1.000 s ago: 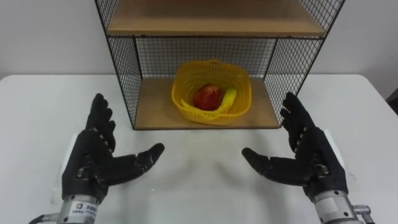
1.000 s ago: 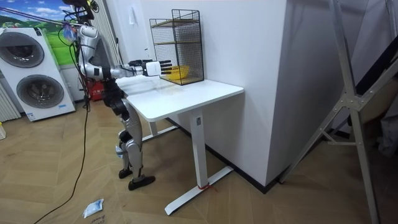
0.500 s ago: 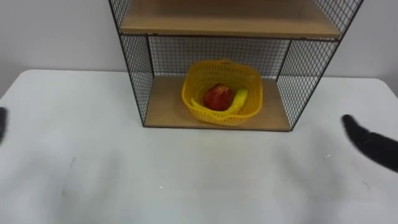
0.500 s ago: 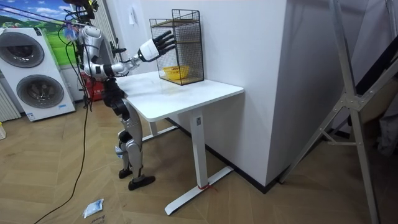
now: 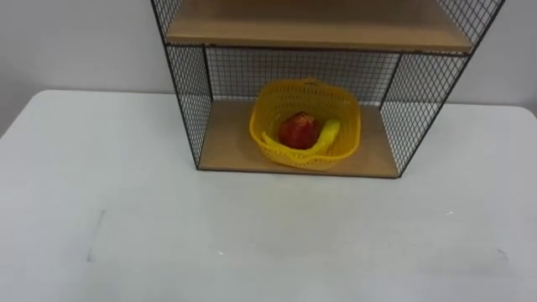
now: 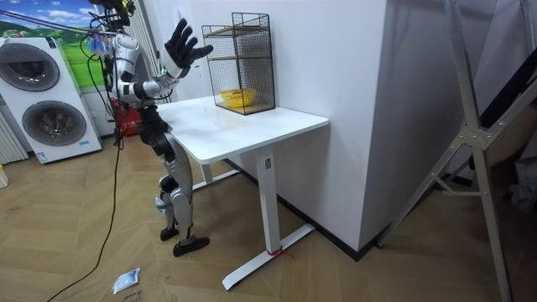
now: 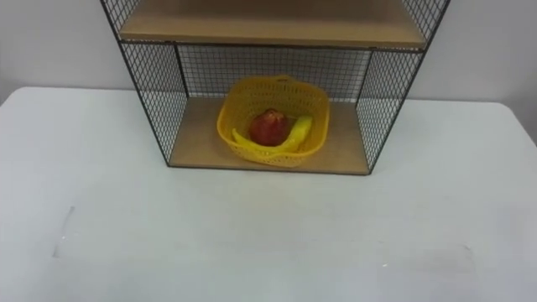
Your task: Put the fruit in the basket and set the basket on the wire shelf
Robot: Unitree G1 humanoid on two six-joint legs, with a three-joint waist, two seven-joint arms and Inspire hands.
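A white bench seen from above, with a black wire shelf standing at its far edge against a pale wall. The shelf has mesh sides and back and three wooden boards. The middle board runs across the top of the view. On the lowest board, roughly centred between the mesh sides, sits a yellow plastic basket with a latticed wall. Inside the basket lie a round red fruit and, touching it on its right, a yellow banana leaning against the basket's inner wall. The basket stands upright, set a little back from the board's front edge.

In the room view, the robot stands on a wooden floor at the end of the bench on the room view's left, facing the shelf. Its right hand, on the arm nearer the camera, is lifted above shoulder height, well apart from the shelf and the basket. The hand is released, fingers spread wide, grasping nothing. Behind the robot, at the room view's left, stand two washing machines.
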